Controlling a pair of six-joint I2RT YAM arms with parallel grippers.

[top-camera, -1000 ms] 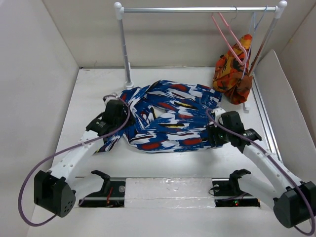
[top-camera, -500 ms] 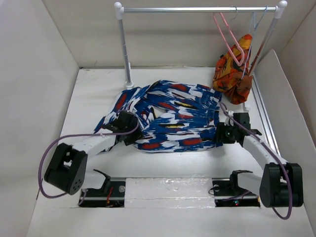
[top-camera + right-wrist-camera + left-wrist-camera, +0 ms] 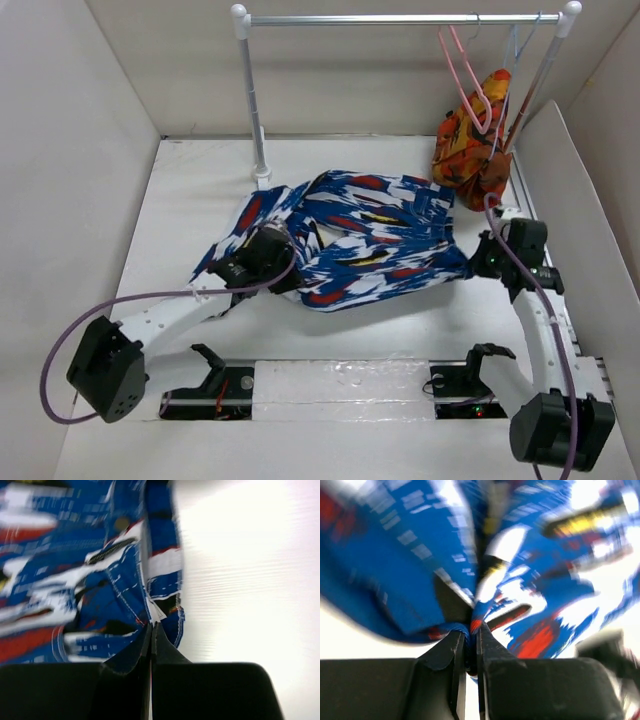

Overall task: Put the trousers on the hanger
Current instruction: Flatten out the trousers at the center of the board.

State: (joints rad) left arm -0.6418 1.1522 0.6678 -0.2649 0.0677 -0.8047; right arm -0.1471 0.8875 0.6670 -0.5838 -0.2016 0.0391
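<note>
Trousers [image 3: 360,230] are pinched at both ends. My left gripper [image 3: 471,632] is clamped on a bunched fold and my right gripper [image 3: 151,627] on a thin seam edge, with fabric spread ahead of both. The hanger [image 3: 467,75] hangs on the rail [image 3: 400,18], well beyond my right fingers. My worry is that the skinny right-side bite slips out once the cloth's weight pulls on it.

Overhead I get bright, even light, a sharp picture and only soft shadows. Both my wrist views smear the trousers [image 3: 395,570] with blur, and the surface [image 3: 240,570] beside them blows out white
</note>
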